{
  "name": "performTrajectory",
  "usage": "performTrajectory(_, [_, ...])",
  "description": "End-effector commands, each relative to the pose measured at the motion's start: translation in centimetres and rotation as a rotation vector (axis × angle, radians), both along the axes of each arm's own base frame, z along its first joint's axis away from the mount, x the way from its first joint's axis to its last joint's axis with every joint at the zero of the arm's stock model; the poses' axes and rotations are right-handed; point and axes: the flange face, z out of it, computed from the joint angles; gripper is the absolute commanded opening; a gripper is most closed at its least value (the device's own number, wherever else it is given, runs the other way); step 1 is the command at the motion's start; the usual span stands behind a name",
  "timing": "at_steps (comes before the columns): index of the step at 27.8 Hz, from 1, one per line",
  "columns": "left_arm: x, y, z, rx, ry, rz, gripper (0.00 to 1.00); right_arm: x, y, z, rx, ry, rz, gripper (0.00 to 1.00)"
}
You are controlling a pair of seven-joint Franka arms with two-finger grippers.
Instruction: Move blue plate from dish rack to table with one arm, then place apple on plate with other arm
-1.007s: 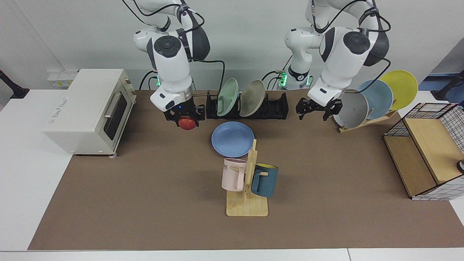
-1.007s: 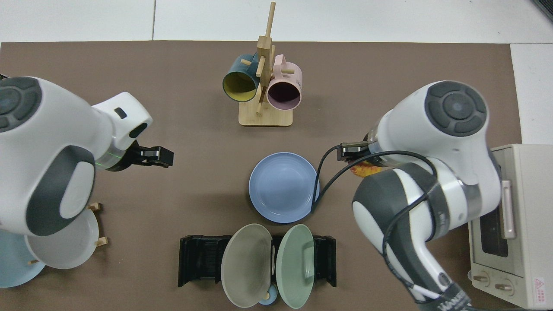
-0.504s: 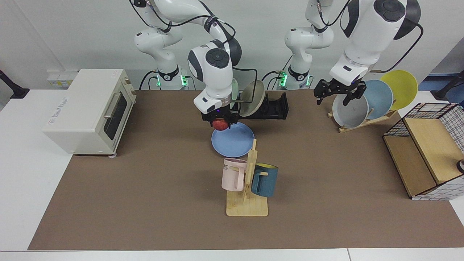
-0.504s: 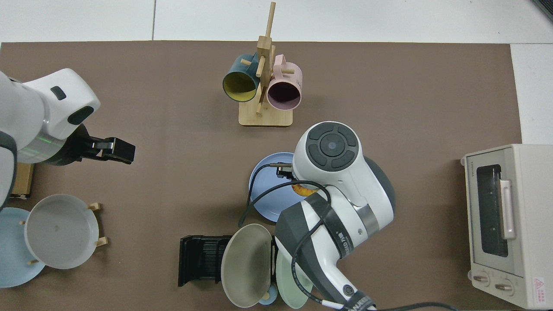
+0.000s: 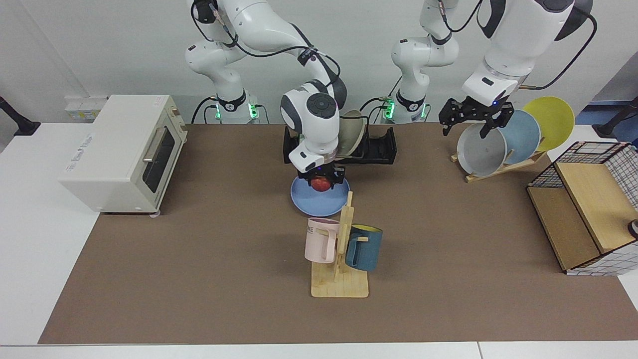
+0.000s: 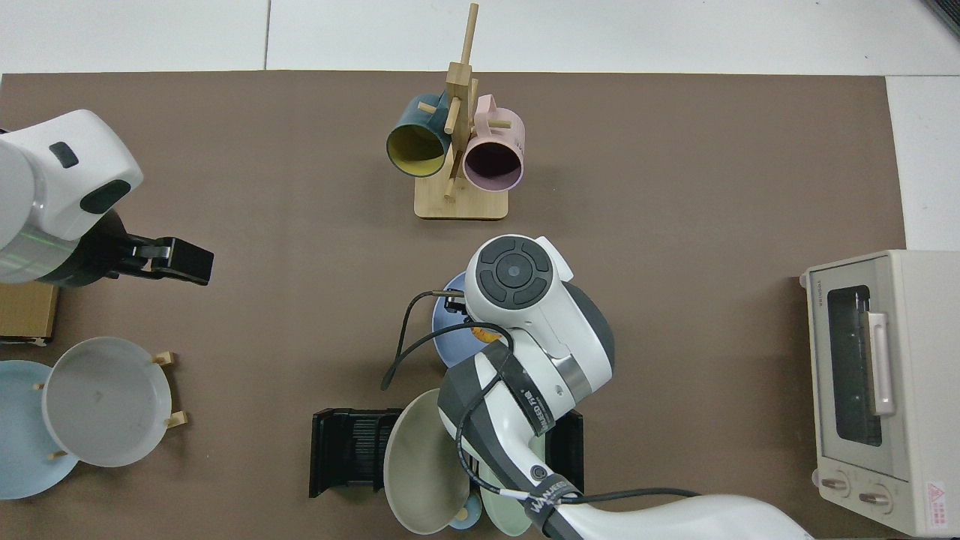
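Lowered, right pincer (image 5: 322, 180) grips round apple (image 5: 322, 184) over matte blue plate (image 5: 311, 200).

1. The blue plate (image 5: 311, 199) looks matt and smooth; the apple (image 5: 322, 184) has a slight sheen.
2. The brown mat (image 5: 199, 259) looks like dull cloth.
3. The mug tree (image 5: 341, 276) is pale bare wood.
4. The dish rack (image 5: 379, 147) looks like black plastic.
5. The arms' shells (image 6: 525, 300) are glossy white plastic.

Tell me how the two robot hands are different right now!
The right end effector is shut on the apple, low over the blue plate; the left end effector is open and holds nothing. The right one is near the dish rack; the left hangs beside the grey plate. Both are black with two fingers.
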Motion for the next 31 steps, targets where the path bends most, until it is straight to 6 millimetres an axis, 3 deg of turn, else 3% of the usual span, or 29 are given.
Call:
performTrajectory(1, [0.1,0.8,0.6,0.008,-0.004,-0.003,1.0,0.2,0.3,-1.2,0.019,0.003,-0.032,0.0])
performTrajectory(6, [0.1,1.3,0.7,0.008,-0.005,0.009,1.0,-0.9,0.1,-3.7,0.018,0.005,-0.031,0.0])
performTrajectory(8, [0.2,1.6,0.7,0.009,-0.005,0.015,1.0,-1.1,0.0,-4.0,0.016,0.008,-0.03,0.05])
performTrajectory(9, [0.1,1.7,0.8,0.009,-0.007,0.02,1.0,-1.1,-0.2,-4.1,0.011,0.013,-0.029,0.23])
performTrajectory(11, [0.1,1.7,0.8,0.009,-0.005,0.023,1.0,-1.2,0.0,-4.0,0.009,0.017,-0.026,1.0])
performTrajectory(15, [0.1,1.7,0.8,0.009,-0.005,0.023,1.0,-1.3,0.4,-2.4,0.005,0.027,-0.013,1.0])
performTrajectory(23, [0.1,1.7,0.8,0.009,-0.005,0.023,1.0,-0.3,-1.6,5.1,0.04,-0.013,-0.004,1.0])
performTrajectory(28, [0.1,1.7,0.8,0.009,-0.005,0.023,1.0,1.7,-6.6,9.6,0.068,-0.061,0.039,1.0])
performTrajectory(31, [0.1,1.7,0.9,0.009,-0.007,0.023,1.0,2.8,-9.8,11.1,0.068,-0.087,0.095,1.0])
